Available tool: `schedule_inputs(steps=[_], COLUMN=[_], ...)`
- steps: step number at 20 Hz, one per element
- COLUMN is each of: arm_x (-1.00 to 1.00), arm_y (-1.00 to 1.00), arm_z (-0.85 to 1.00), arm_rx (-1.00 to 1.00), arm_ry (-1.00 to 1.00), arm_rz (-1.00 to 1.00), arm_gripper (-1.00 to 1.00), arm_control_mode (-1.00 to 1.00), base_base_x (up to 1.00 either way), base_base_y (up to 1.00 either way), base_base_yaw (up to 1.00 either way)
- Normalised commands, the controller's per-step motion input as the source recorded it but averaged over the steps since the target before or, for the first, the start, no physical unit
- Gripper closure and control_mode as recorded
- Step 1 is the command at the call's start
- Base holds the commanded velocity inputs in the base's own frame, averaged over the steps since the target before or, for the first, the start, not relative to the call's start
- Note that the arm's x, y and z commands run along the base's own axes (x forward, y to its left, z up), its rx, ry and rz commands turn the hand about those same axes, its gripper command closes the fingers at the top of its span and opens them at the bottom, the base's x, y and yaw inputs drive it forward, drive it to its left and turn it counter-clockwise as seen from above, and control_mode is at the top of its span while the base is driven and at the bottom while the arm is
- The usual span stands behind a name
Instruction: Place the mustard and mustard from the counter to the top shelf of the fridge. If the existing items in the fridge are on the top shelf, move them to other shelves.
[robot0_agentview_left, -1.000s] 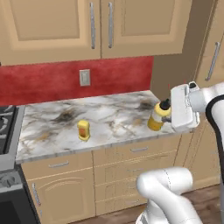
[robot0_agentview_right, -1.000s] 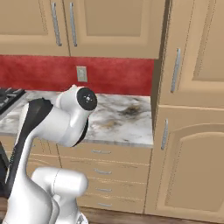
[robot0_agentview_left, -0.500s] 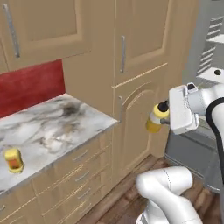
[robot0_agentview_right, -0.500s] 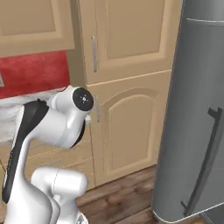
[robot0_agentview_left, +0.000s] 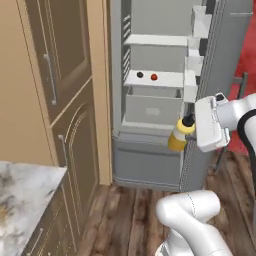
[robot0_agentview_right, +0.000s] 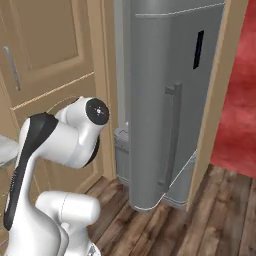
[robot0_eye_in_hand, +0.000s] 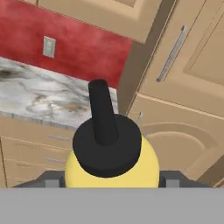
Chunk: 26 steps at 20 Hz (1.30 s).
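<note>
My gripper (robot0_agentview_left: 191, 132) is shut on a yellow mustard bottle (robot0_agentview_left: 178, 138) with a dark nozzle and holds it upright in front of the open fridge (robot0_agentview_left: 150, 20). In the hand view the mustard bottle (robot0_eye_in_hand: 109, 164) stands close up between the fingertips (robot0_eye_in_hand: 51, 181). A white upper shelf (robot0_agentview_left: 157, 40) in the fridge is bare. On the shelf below it (robot0_agentview_left: 172, 80) lie a small dark lump (robot0_agentview_left: 140, 75) and a small orange-red ball (robot0_agentview_left: 154, 77). A corner of the marbled counter (robot0_agentview_left: 20, 200) is at the lower left, and the counter (robot0_eye_in_hand: 39, 94) also lies behind the bottle.
A pale grey drawer box (robot0_agentview_left: 152, 107) sits under the lower shelf. The fridge door (robot0_agentview_left: 225, 60) with its racks stands open at the right; its grey outer face (robot0_agentview_right: 165, 100) has a long handle. Tall tan cabinets (robot0_agentview_left: 55, 90) flank the fridge on the left. The floor is wood.
The whole scene has swung from the counter and cabinets round to the open fridge, so the cameras have moved with the base. The mustard bottle has stayed in the gripper throughout.
</note>
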Motion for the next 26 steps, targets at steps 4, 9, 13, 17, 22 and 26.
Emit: schedule_inputs(steps=[4, 9, 13, 17, 22, 26], arm_x=[0.0, 0.0, 0.0, 0.0, 0.0, 0.0], arm_y=[0.0, 0.0, 0.0, 0.0, 0.0, 0.0], arm_z=[0.0, 0.0, 0.0, 0.0, 0.0, 0.0], arm_rx=[0.0, 0.0, 0.0, 0.0, 0.0, 0.0], arm_ry=[0.0, 0.0, 0.0, 0.0, 0.0, 0.0], arm_rz=[0.0, 0.0, 0.0, 0.0, 0.0, 0.0], arm_gripper=[1.0, 1.0, 1.0, 1.0, 1.0, 1.0], arm_control_mode=[1.0, 1.0, 1.0, 1.0, 1.0, 1.0], base_base_x=[0.44, 0.35, 0.5, 0.92, 0.98, 0.97], base_base_y=[0.89, 0.88, 0.42, 0.47, 0.48, 0.23], base_base_yaw=[-0.7, -0.51, -0.24, -0.23, -0.13, -0.04])
